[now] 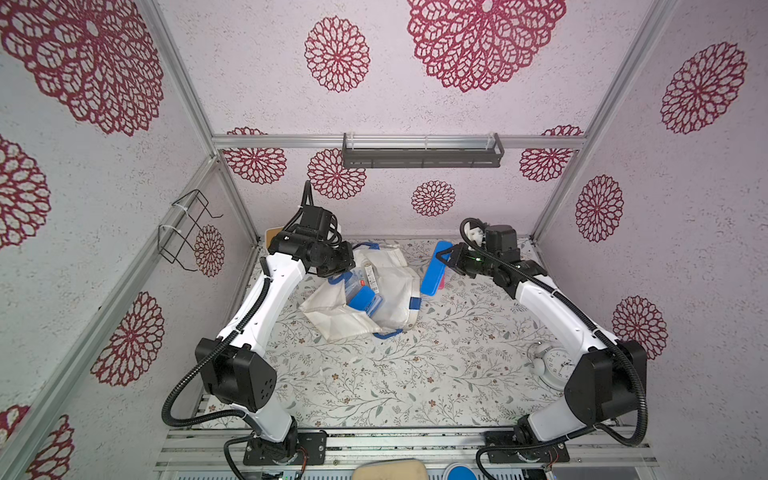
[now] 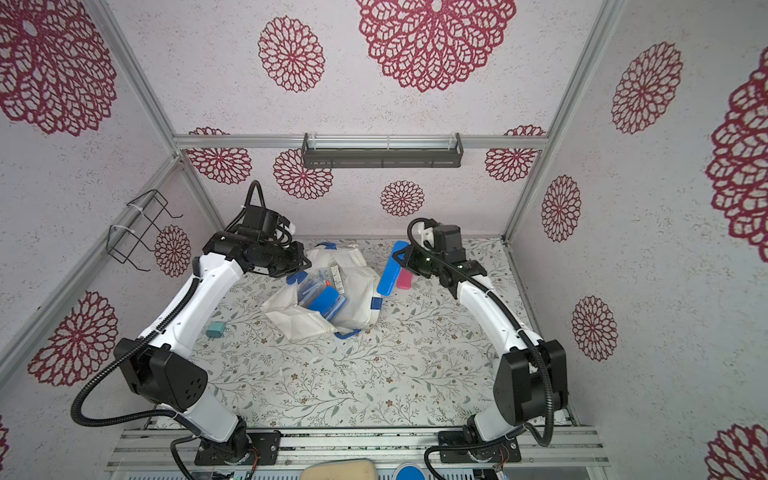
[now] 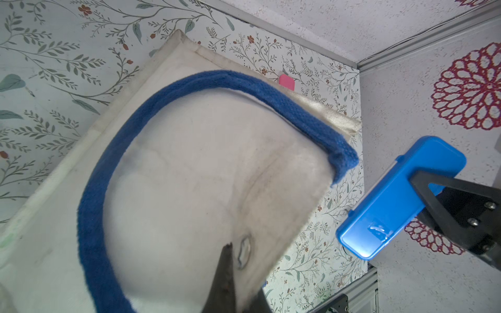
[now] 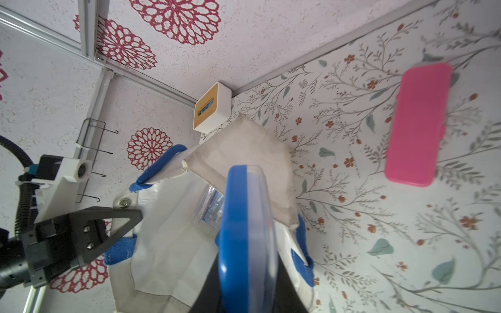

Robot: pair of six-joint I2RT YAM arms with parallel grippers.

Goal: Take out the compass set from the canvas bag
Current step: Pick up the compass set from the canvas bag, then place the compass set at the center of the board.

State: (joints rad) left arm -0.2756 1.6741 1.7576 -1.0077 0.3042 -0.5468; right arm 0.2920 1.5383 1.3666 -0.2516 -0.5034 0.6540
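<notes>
Your left tool point(image 4: 137, 215) was pinched shut on the edge of the canvas bag point(image 1: 397, 284). The bag lay crumpled on the tabletop point(image 1: 415, 374), in the middle of both top views. Your right tool point(image 1: 444, 257) held the blue case point(image 1: 433, 276) up, outside the bag, just right of it. A pink case point(image 2: 404, 279) lay just right of that.

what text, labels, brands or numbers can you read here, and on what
No text is legible.
White label strip in the canvas bag: print with a red mark, too small to read.
Alarm clock dial: numerals too small to read.
Blue case: shiny patch, no readable print.
</notes>
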